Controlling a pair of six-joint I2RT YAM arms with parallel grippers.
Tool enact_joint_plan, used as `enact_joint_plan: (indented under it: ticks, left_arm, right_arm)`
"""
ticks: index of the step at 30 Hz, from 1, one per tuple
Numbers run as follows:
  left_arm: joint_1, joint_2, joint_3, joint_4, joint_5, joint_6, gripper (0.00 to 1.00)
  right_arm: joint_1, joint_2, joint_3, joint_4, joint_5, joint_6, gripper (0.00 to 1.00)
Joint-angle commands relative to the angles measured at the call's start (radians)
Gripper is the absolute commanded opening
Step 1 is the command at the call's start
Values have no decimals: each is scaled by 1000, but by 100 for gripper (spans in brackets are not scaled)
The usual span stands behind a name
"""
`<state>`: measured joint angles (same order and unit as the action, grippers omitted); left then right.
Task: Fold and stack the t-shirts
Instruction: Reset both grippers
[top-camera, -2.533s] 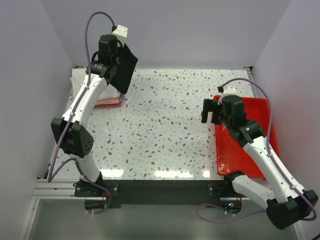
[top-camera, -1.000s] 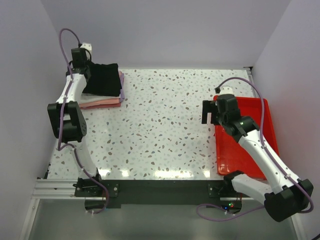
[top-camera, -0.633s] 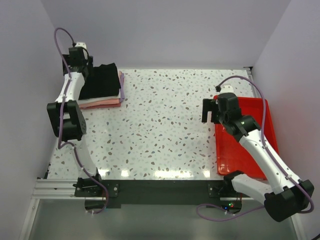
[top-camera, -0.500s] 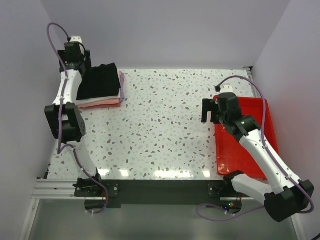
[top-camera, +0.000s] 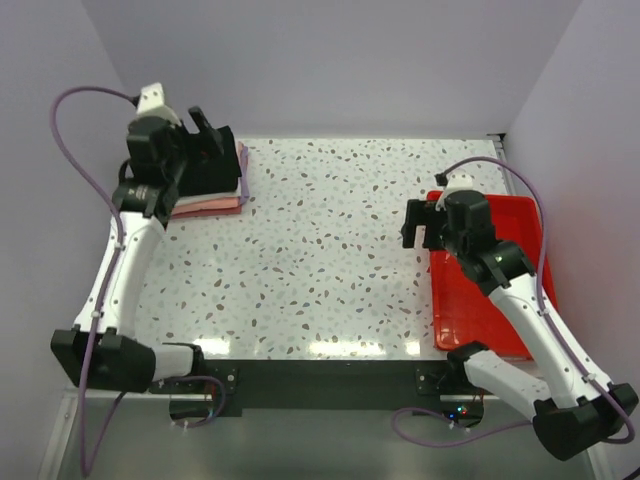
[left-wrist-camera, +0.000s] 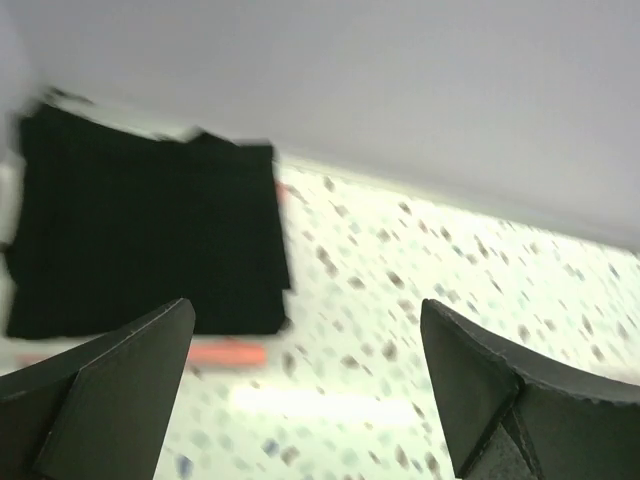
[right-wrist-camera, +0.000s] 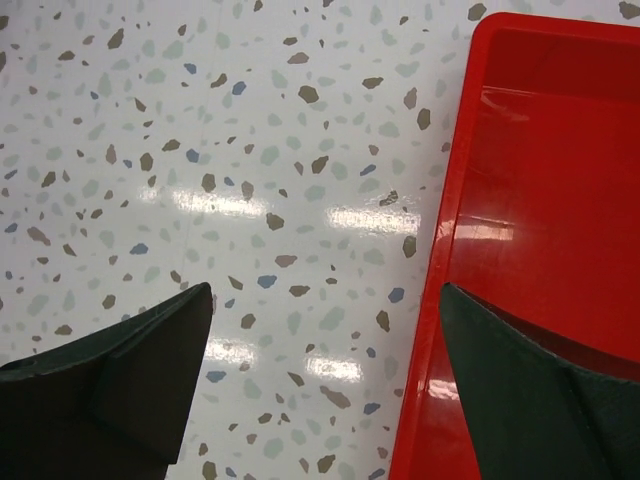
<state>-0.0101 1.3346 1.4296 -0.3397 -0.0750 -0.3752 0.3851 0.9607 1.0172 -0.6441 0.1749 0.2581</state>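
Note:
The black t-shirt (top-camera: 212, 168) lies folded on top of the stack at the table's far left corner, square and flat. A pink t-shirt (top-camera: 208, 205) shows beneath it, and a lavender edge (top-camera: 243, 176) peeks out on the right side. In the blurred left wrist view the black t-shirt (left-wrist-camera: 150, 240) sits ahead and to the left, with a pink strip (left-wrist-camera: 228, 353) under it. My left gripper (top-camera: 203, 128) hovers above the stack, open and holding nothing (left-wrist-camera: 305, 390). My right gripper (top-camera: 418, 224) hangs open and empty (right-wrist-camera: 325, 380) over the left rim of the red tray.
The red tray (top-camera: 500, 290) lies along the right side of the table, its left rim (right-wrist-camera: 445, 300) under my right gripper. Grey walls close in the back and both sides. The speckled tabletop (top-camera: 320, 250) stretches between the two arms.
My left gripper set the black t-shirt on the stack, opened, let it go and lifted back off it. The right arm has barely moved.

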Motion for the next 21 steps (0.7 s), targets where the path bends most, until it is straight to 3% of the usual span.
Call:
enact_joint_plan:
  ticks: [1,5,11,18,21]
  left_arm:
    - [-161,-92,-200,44,-55,-119,100]
    - [-289,-225,-409,13,-230,-212,100]
    - [-366,-416,-745,-2,-304,-367,100]
    - [-376,-587,-885,-113,-425,-448,100]
    - [-384,-652,-963,-85,-436,-456,100]
  right_arm:
    - [-3,-37,-15,-14,-32,30,99]
    - [-2,-83,-77,-14,-58,49,99]
    - [-3,-135,-196,52,-77,84,99]
    - [-3,-163,-333,142,-20,161,99]
    - [-2,-180,-391,198,-22,188,99]
